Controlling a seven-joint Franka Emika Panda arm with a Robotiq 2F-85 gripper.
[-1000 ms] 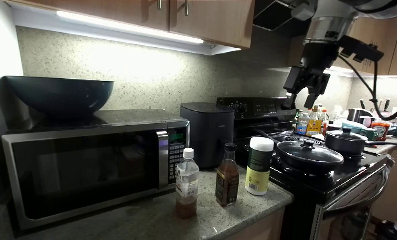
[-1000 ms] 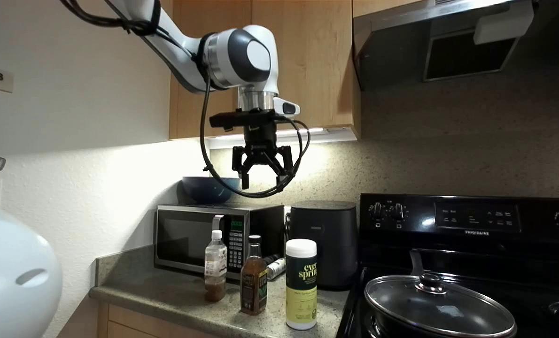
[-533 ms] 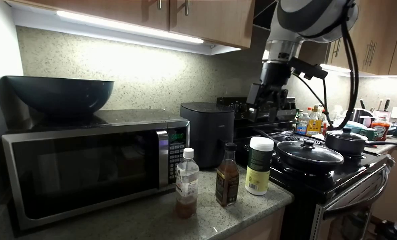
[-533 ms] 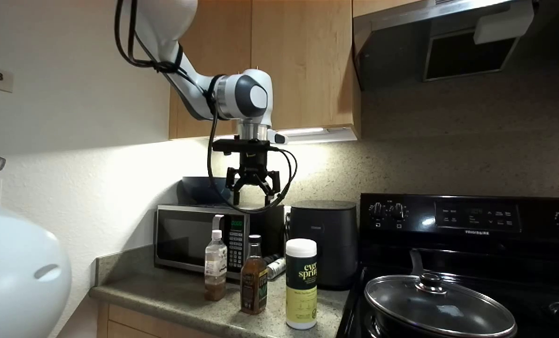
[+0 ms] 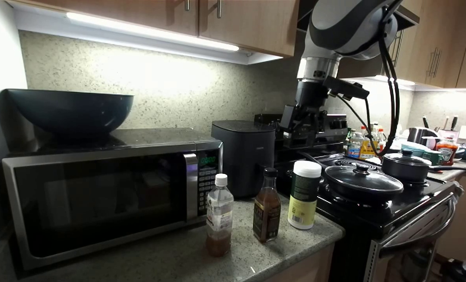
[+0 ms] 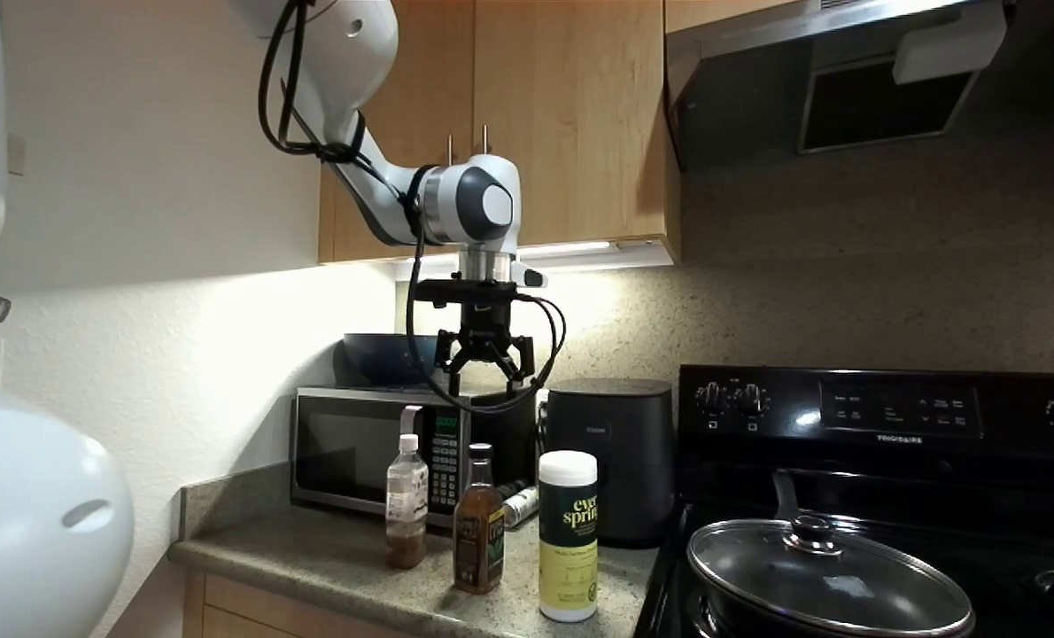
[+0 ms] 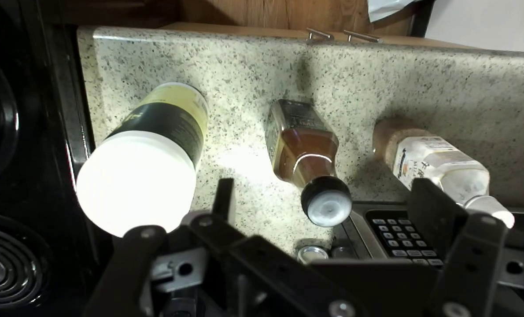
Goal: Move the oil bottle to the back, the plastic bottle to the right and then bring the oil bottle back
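The oil bottle (image 5: 267, 213) stands upright on the counter, brown with a dark cap; it also shows in an exterior view (image 6: 479, 536) and the wrist view (image 7: 306, 147). The plastic bottle (image 5: 219, 215), clear with a white cap, stands upright beside it, nearer the microwave; it also shows in an exterior view (image 6: 406, 505) and the wrist view (image 7: 442, 163). My gripper (image 6: 483, 388) is open and empty, in the air above the bottles' height; it also shows in an exterior view (image 5: 298, 139). In the wrist view, the oil bottle's cap appears between the fingers (image 7: 322, 193), untouched.
A white-lidded jar (image 6: 569, 536) stands on the oil bottle's other side, near the stove (image 5: 389, 211). A microwave (image 5: 111, 196) and a black air fryer (image 6: 611, 461) stand behind the bottles. A lidded pan (image 5: 362, 184) sits on the stove. The counter's front edge (image 6: 314, 585) is close to the bottles.
My open gripper has moved down and toward the bottles, leftward in an exterior view, with smaller movement in the last half second. The bottles and jar have not moved.
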